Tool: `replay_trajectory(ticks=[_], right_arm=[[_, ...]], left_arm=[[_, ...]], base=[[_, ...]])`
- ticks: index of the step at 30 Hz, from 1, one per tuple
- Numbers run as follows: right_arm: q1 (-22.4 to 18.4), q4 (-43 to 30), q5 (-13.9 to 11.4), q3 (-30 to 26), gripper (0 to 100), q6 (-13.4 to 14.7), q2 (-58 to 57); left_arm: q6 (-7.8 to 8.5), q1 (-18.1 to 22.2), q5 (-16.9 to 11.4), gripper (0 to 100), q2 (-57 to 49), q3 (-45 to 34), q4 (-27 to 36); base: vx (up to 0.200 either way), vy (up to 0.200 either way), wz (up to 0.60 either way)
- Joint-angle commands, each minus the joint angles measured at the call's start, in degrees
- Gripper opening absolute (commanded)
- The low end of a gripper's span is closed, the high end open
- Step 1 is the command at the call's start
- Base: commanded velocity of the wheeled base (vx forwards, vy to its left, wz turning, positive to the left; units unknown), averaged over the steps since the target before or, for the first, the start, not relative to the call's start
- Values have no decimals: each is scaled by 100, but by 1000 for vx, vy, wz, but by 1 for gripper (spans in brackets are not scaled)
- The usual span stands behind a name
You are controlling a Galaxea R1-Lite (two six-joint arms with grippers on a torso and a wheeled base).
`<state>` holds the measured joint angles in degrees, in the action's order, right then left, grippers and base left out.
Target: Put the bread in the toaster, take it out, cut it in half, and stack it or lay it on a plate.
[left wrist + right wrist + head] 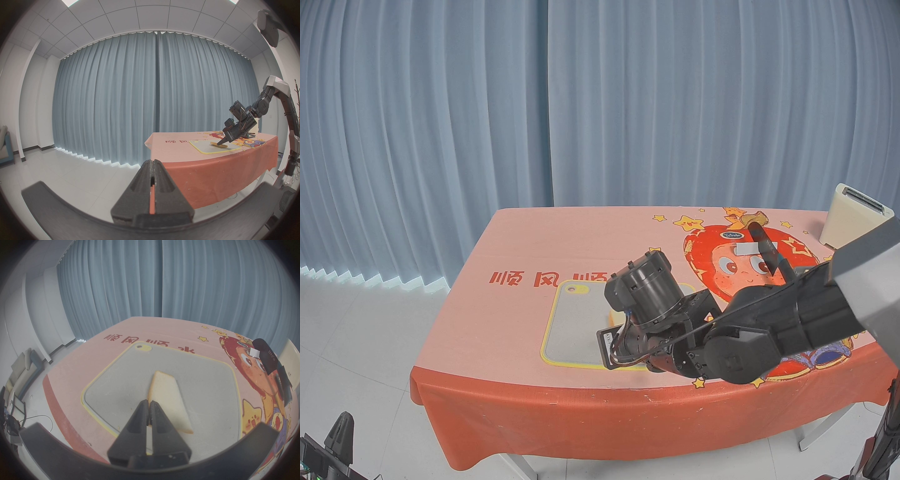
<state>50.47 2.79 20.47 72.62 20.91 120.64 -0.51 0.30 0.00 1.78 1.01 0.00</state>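
Bread (170,397) flat on board (122,380), right claw (149,404) closed

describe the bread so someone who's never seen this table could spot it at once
On the pink-clothed table lies a grey cutting board with a yellow rim. The slice of bread sits on it, one edge pinched in the right hand. It is the only pale tan thing there; the knife nearby is black.

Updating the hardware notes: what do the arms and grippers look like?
Right arm: pale grey upper link, black rounded joint housings, cylindrical black wrist, thin looped cables. Right gripper and left gripper: black wedge fingers tapering to a point; the left shows an orange strip between them.
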Motion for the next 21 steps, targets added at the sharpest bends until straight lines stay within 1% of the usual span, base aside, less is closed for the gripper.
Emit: replay_trajectory(ticks=[1, 7, 12, 15, 16, 17, 21], right_arm=[[-11, 37, 10, -11, 0, -8, -286], [-20, -15, 1, -46, 0, -8, -682], [-72, 37, 1, -415, 0, 10, -1262], [-116, 37, -52, -705, 0, 10, -1719], [-116, 37, -52, -705, 0, 10, -1719], [-125, 37, -78, -907, 0, 19, -1956], [-125, 46, -87, -1426, 0, 10, -2361]], left_arm=[[-2, 5, 0, 0, -2, -101, 0], [-2, 5, 0, 0, -2, -101, 0], [-2, 5, 0, 0, -2, -101, 0], [-2, 5, 9, 0, -2, -101, 0], [-2, 5, 9, 0, -2, -101, 0], [-2, 5, 0, 0, 7, -101, 0], [-2, 5, 9, 0, -2, -101, 0]], base=[[0, 0, 0], [0, 0, 0], [0, 0, 0], [0, 0, 0], [0, 0, 0], [0, 0, 0], [0, 0, 0]])
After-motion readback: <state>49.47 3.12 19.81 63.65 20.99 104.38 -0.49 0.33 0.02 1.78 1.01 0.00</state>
